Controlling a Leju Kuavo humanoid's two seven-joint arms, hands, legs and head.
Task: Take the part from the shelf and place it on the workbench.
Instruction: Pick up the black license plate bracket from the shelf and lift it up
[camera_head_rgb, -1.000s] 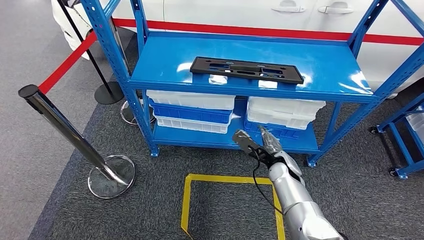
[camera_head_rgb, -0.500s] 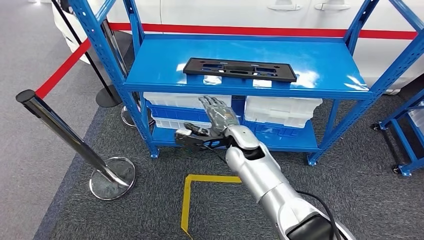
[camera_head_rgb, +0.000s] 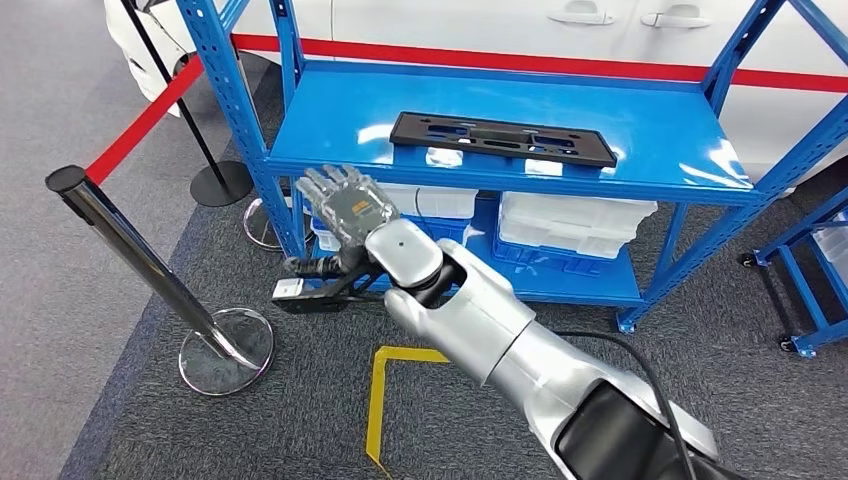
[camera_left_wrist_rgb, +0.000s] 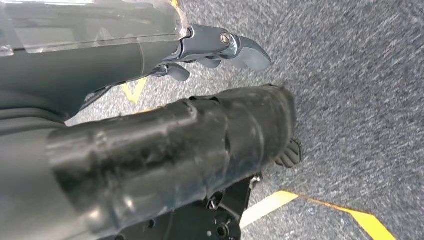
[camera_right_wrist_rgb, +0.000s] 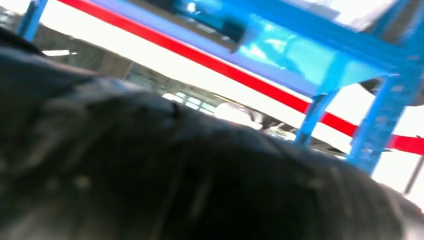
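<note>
The right hand (camera_head_rgb: 345, 205) is raised in front of the blue shelf (camera_head_rgb: 640, 135), level with the front edge of its upper deck and near the shelf's front left post. Its back faces the head camera and its fingers (camera_head_rgb: 322, 184) are fanned apart and pointing up, with nothing between them and nothing touching them; the thumb sticks out low, toward the floor side. The silver right arm (camera_head_rgb: 480, 325) runs back from it across the lower part of the head view. The part (camera_head_rgb: 502, 138), a long flat black plate with slots, lies flat on the shelf's upper deck, near the middle and close to the front edge, well apart from the right hand. Under that deck, white and blue bins (camera_head_rgb: 575, 222) sit on the shelf's lower level. The left hand (camera_left_wrist_rgb: 220, 47) shows in the left wrist view over grey carpet and yellow floor tape (camera_left_wrist_rgb: 310, 207), away from the shelf; its fingers are open and nearly straight with nothing in them.
</note>
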